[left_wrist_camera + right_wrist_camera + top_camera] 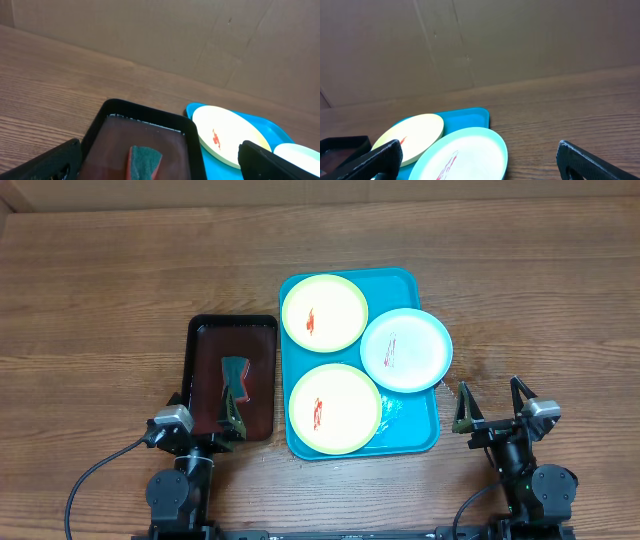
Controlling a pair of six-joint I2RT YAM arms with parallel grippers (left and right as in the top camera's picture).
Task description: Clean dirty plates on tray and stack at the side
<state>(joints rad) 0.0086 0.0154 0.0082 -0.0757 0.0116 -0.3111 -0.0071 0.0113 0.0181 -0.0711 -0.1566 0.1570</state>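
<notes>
Overhead looks straight down on the brown wooden table (100, 280); both low wrist views face forward, sharing the turquoise rectangular plastic tray (402, 284).

2 arms folded back, left claw (205, 412) wide open, right claw (491, 404) wide open

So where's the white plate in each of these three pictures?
Overhead: the white plate lies right of centre, overhanging the right rim of the blue tray.
Left wrist: only a sliver of the white plate shows, at the bottom right corner.
Right wrist: the white plate fills the bottom centre, close up.
Shared landmark: the blue tray beneath it appears in all three.
</notes>
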